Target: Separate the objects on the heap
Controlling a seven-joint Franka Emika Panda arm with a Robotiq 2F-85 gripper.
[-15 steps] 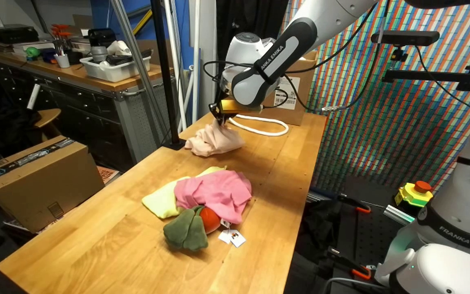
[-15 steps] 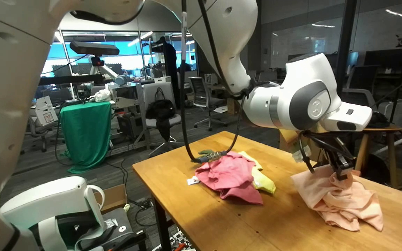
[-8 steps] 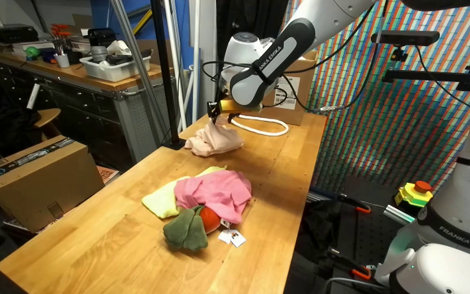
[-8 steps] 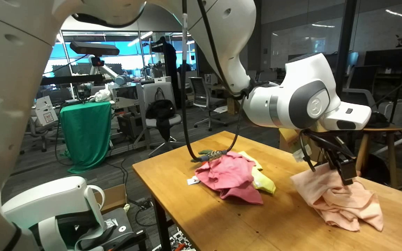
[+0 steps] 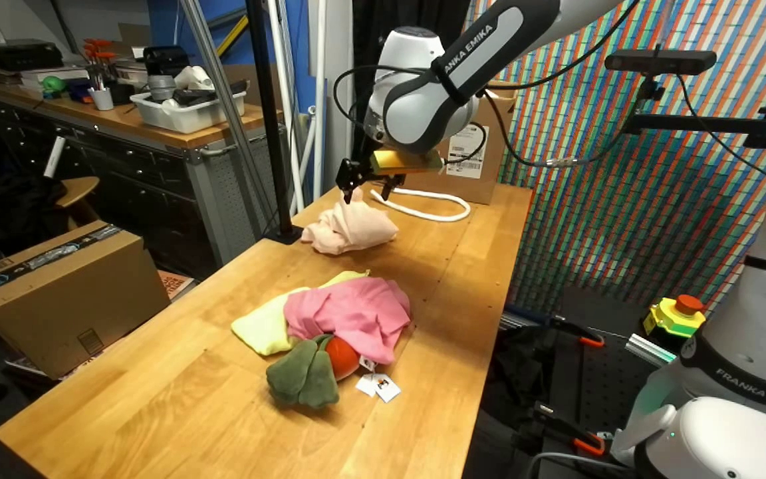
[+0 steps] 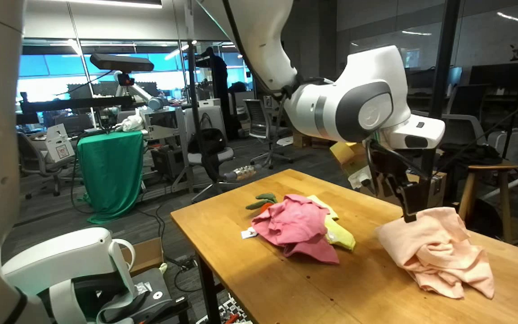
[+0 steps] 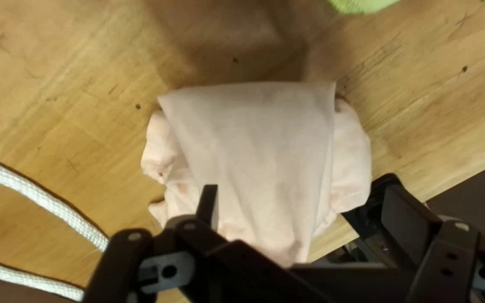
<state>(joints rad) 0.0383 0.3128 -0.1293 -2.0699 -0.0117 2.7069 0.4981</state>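
Hanging by the peach cloth (image 6: 439, 252), your gripper (image 5: 367, 197) stands wide. You have that cloth crumpled on the table (image 5: 177, 399), well apart from the pink cloth (image 5: 350, 309) and yellow cloth (image 5: 263, 326).

White arm (image 6: 268, 56), black pincer (image 5: 367, 197)

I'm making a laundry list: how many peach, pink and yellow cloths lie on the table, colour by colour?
Peach cloth: 1
Pink cloth: 1
Yellow cloth: 1, apparently a single piece, partly hidden
Total: 3
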